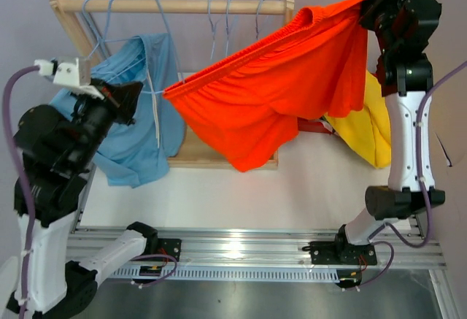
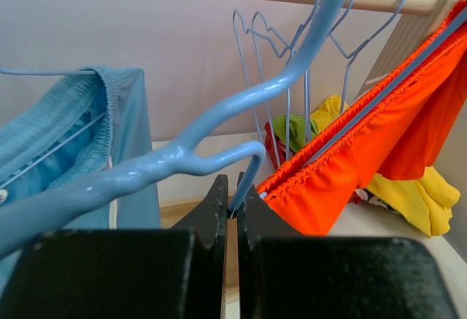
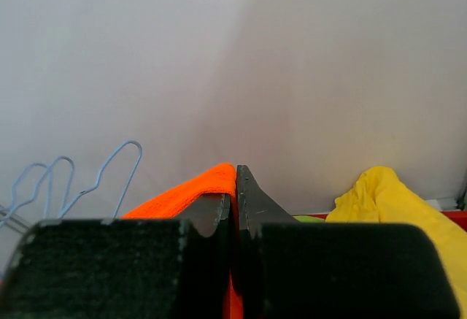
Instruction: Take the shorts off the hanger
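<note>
**Orange-red shorts stretched for stripping from the hanger**

The orange-red fabric shorts (image 1: 277, 93) were spread below the round wooden rail (image 1: 182, 5), with the waistband drawn taut from under its middle up to its right end. The light blue fabric shorts (image 1: 139, 144) were hung under the rail's left part, and the yellow fabric shorts (image 1: 376, 133) were heaped below its right end. The thin light blue wire hanger (image 2: 219, 114), one arm lying along the orange waistband, was pinched by the left gripper (image 2: 233, 209) below the rail's left part. The right gripper (image 3: 235, 187) was clamped on orange fabric beside the rail's right end. Stripping was judged under way. Next, the fabric would need to be pulled further right while the hanger was held fast.
</note>
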Action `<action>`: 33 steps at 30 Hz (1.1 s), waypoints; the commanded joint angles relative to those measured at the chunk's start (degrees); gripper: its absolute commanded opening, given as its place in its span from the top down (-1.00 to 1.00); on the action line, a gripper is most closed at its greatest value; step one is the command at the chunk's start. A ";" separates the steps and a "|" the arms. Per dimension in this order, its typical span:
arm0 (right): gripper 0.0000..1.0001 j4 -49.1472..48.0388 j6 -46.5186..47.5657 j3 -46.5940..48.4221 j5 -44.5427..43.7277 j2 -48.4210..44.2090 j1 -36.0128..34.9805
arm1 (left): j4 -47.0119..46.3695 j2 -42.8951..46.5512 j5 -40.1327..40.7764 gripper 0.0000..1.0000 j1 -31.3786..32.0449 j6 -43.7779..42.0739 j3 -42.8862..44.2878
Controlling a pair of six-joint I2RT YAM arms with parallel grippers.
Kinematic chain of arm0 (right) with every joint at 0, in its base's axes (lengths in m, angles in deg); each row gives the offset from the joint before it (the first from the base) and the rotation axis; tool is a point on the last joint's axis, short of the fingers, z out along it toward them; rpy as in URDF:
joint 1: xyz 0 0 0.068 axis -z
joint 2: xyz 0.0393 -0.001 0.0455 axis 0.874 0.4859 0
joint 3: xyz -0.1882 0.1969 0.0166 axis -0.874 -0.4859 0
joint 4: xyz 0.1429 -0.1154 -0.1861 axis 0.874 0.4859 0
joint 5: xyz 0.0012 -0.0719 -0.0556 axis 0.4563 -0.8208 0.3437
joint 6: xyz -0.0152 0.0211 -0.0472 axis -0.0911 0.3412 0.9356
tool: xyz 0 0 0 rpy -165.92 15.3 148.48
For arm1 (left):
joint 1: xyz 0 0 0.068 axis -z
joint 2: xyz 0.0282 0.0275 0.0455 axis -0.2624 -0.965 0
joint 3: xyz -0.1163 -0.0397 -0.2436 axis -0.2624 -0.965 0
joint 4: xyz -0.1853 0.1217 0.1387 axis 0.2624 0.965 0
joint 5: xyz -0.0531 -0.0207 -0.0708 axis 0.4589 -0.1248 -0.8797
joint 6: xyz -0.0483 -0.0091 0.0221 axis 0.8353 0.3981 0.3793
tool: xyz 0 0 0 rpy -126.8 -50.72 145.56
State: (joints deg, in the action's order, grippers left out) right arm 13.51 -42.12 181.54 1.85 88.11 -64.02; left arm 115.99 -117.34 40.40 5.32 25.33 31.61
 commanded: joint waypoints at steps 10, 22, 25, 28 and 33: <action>1.00 -38.88 -11.22 -33.87 22.75 -13.13 9.08 | -16.13 1.33 10.17 1.00 -1.55 5.55 -7.36; 1.00 -31.08 -9.64 -41.76 35.95 -29.49 4.15 | -26.16 1.24 0.14 1.00 -1.46 17.50 -11.48; 1.00 -29.58 -10.26 -42.99 37.72 -32.30 1.44 | -28.53 1.42 -2.84 1.00 -1.46 21.19 -12.98; 1.00 -26.33 -9.20 -44.04 36.93 -34.94 -4.01 | -30.64 2.29 -4.94 1.00 -1.46 23.92 -14.99; 1.00 -19.77 -4.64 -44.58 31.14 -37.76 -12.90 | -26.62 3.35 -5.84 1.00 -1.46 21.83 -13.09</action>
State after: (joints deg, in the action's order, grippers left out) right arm -9.40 -50.12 136.01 36.73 51.92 -73.84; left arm 89.96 -114.63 36.71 4.30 47.06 16.62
